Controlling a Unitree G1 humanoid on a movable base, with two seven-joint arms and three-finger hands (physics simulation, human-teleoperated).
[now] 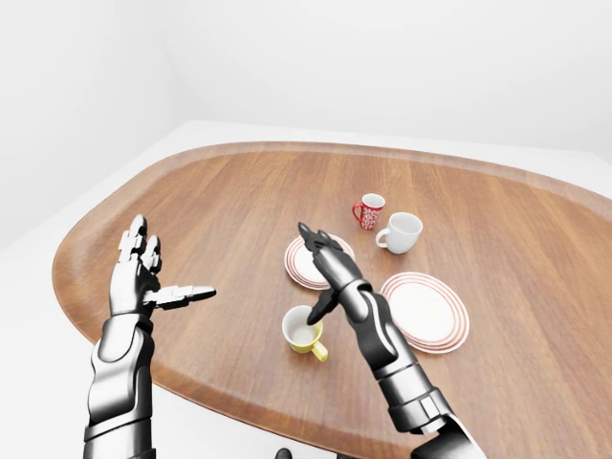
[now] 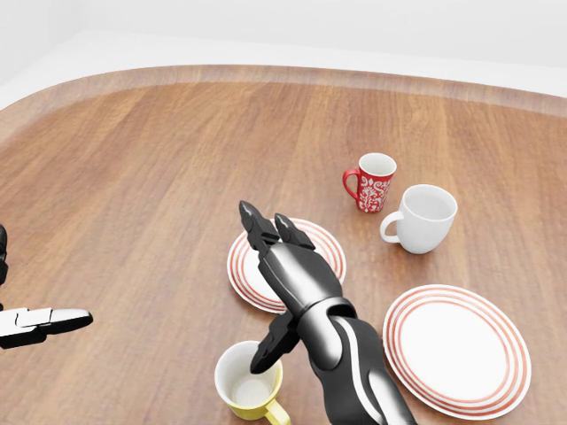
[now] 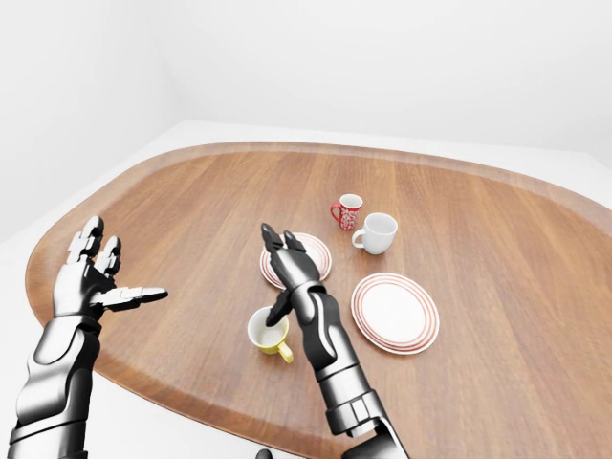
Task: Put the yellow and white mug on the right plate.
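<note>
I see my right hand [image 2: 283,266] open, thumb dipping into the yellow and white mug [image 2: 248,382] on the table [image 2: 133,177]. My left hand [image 1: 139,273] hangs open, well apart from the right plate [image 2: 461,350].

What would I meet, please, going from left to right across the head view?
Left robot hand → yellow and white mug → red patterned mug → white mug → right plate.

Three mugs and two plates on one table.
Mugs: yellow and white mug [image 2: 249,382], red patterned mug [image 2: 374,181], white mug [image 2: 423,218]; plates: left plate [image 2: 252,270], right plate [image 2: 458,348]; table [image 2: 133,195].
</note>
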